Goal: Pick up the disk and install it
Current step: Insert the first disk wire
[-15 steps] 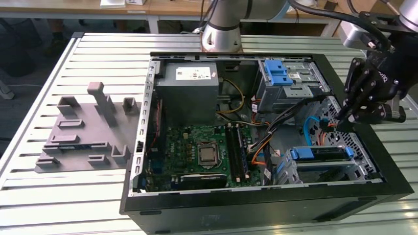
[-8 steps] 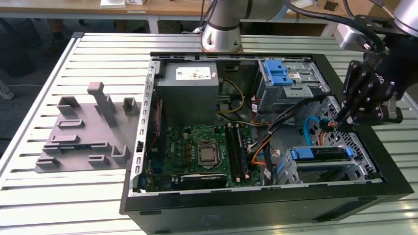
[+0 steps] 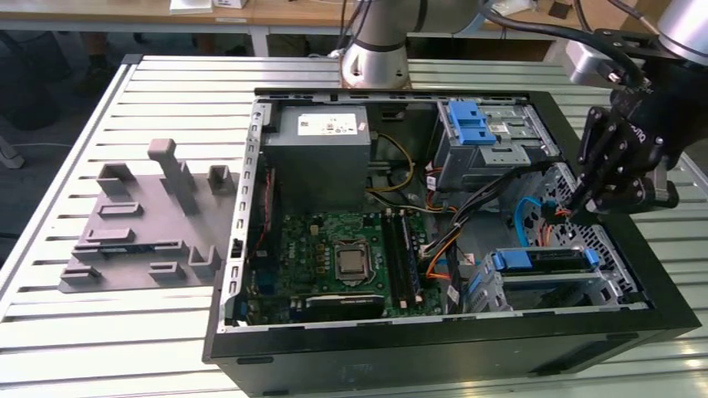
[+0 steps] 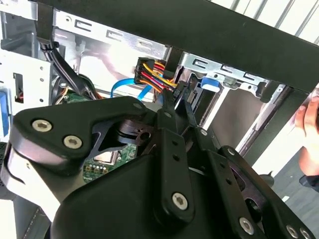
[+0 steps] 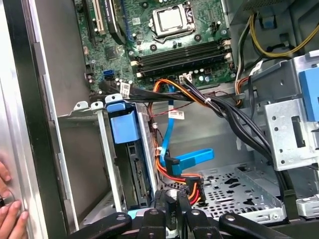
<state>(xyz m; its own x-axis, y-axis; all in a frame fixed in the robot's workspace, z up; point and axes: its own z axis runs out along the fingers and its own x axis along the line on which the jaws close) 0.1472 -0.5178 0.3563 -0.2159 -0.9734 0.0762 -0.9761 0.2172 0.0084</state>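
One open computer case lies on its side on a slatted metal table, and most of what matters sits inside it. In the exterior view the motherboard covers the case floor, a grey power supply box sits at the far end, and a metal drive cage with an upright blue latch piece stands toward the exterior view's right. Nearer the front, a second metal bay holds the disk, its blue carrier frame showing along the top edge; in the first wrist view the disk stands on edge inside that bay, with a blue tab above it. Loose cables fill the space between the two cages: a blue data cable and a bundle of orange, red and yellow power wires. The gripper hangs inside the case just beside the disk bay, over those cables. In the second wrist view its fingertips are drawn close together at the connector end of the coloured wires, though whether they pinch it I cannot tell. A grey moulded fixture rests on the table outside the case, toward the exterior view's left. A person's hand is at the table's edge.
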